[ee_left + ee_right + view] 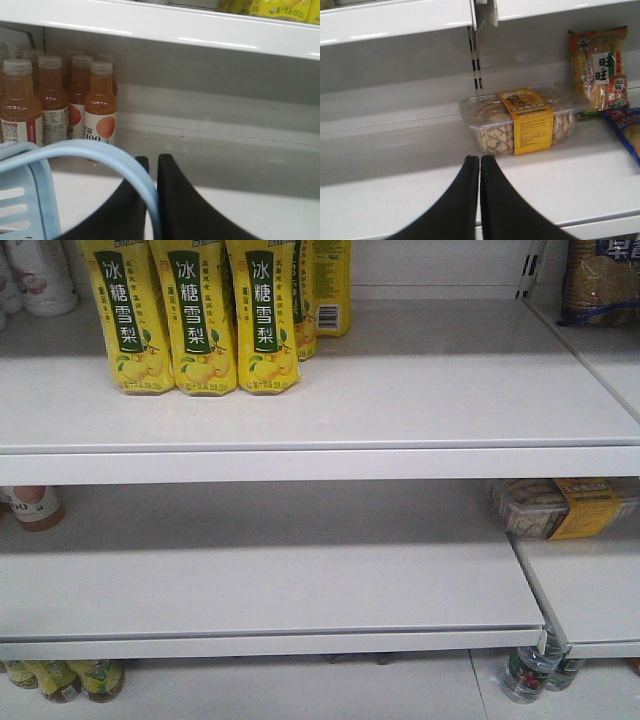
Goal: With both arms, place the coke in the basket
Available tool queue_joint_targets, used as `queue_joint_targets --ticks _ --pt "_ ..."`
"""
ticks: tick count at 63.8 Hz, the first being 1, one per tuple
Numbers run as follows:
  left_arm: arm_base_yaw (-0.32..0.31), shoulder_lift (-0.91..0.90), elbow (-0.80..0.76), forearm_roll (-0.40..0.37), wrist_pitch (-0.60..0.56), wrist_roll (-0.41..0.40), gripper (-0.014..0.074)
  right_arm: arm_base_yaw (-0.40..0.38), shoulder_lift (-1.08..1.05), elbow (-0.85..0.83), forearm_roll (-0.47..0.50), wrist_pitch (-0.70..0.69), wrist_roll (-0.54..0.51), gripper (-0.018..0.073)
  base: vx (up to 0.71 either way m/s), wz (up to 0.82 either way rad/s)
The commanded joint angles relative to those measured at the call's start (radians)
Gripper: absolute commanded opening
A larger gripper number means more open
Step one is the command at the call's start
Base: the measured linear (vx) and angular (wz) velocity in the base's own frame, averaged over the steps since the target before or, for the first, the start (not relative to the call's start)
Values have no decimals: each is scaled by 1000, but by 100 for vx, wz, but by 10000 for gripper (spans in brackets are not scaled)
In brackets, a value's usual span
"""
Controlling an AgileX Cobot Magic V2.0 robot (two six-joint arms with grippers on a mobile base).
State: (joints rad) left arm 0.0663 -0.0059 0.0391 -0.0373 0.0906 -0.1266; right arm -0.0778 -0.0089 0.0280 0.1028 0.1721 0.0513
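The coke is out of view in all three views. In the left wrist view the light blue basket (24, 200) shows its slotted side at the lower left. Its flat band handle (95, 149) arches up and runs down between the two black fingers. My left gripper (154, 160) is shut on that handle, in front of a white shelf. In the right wrist view my right gripper (480, 159) is shut with nothing between its fingers, just above the front of a white shelf. Neither gripper shows in the front view.
Yellow pear-drink bottles (190, 320) stand on the upper shelf (320, 462). Orange juice bottles (100, 107) stand at the back left behind the basket. A clear snack box (520, 122), a snack bag (600, 70) and a blue bag (627, 131) lie beyond the right gripper.
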Motion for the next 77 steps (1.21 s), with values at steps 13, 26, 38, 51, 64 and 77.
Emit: queue_joint_targets --ticks 13,26,38,51,64,77 --pt "-2 -20 2 37 -152 49 -6 -12 -19 16 -39 -98 -11 -4 0 0" --pt "-2 -20 2 37 -152 49 -6 -12 -19 16 -74 -138 -6 -4 0 0" --pt "-2 -20 2 37 -152 49 -6 -12 -19 16 -74 -138 -1 -4 0 0" --pt "-2 -20 2 37 -152 49 -6 -12 -19 16 -74 -138 -1 -4 0 0" --pt "-2 -20 2 37 -152 49 -6 -12 -18 16 -74 -138 -1 -4 0 0" --pt "-2 -20 2 37 -152 49 -6 -12 -18 15 -74 -137 -1 -4 0 0"
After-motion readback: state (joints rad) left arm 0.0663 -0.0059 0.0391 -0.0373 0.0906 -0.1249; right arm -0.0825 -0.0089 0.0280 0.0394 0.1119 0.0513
